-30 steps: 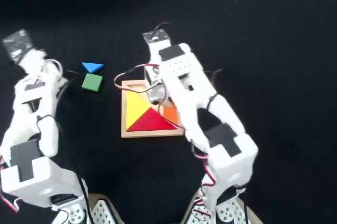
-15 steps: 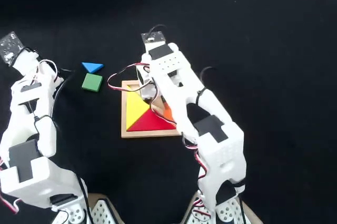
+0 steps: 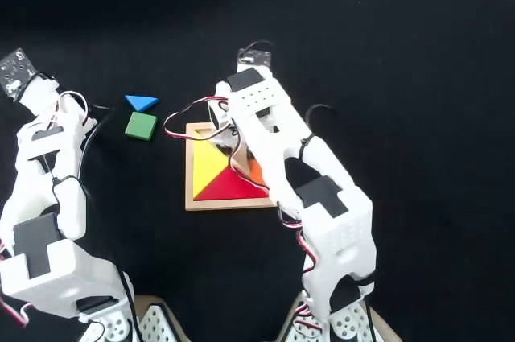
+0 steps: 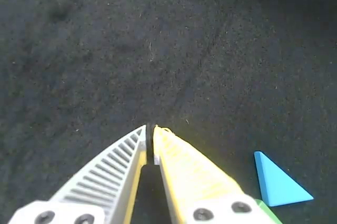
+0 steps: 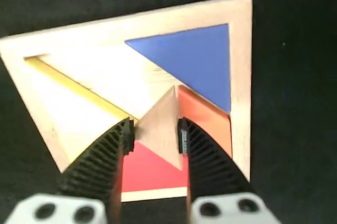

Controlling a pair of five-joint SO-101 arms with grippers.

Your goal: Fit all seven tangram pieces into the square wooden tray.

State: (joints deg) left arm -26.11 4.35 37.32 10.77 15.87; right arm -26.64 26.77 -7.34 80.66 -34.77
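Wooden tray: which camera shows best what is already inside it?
The right wrist view: nearly the whole wooden tray shows, with a blue triangle, an orange piece, a red piece and a bare patch. In the high view the right arm covers part of the tray. The left wrist view faces black cloth and a loose light-blue triangle.

Pale wooden tray (image 5: 243, 76) on matt black cloth (image 4: 158, 50).
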